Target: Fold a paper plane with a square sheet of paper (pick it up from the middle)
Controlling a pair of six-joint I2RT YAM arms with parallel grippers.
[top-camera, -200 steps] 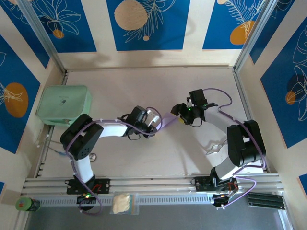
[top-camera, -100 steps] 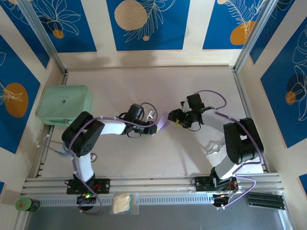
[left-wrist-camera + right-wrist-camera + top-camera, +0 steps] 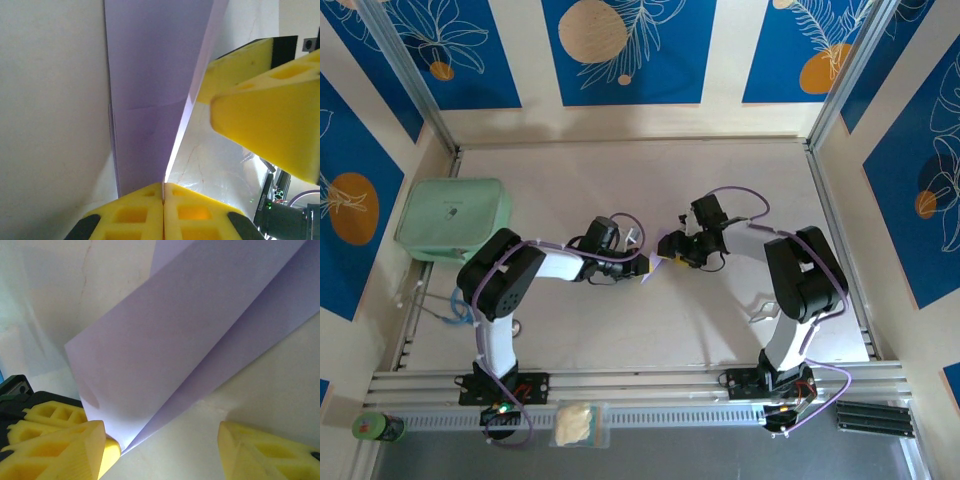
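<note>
Right fingers moved in – open beside smooth creased lilac paper – left fingers pinch it.

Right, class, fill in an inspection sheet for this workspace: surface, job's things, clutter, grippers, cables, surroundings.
Surface: pale table, walled on three sides.
Job's things: lilac paper, creased lengthwise, held between the two arms.
Clutter: mint-green box at the left edge; green-topped container and pale bag by the near rail.
Grippers: left gripper shut on the paper; right gripper open, jaws either side of the paper's corner.
Cables: purple cable looping along each arm.
Surroundings: blue leaf-patterned panels on the walls.
</note>
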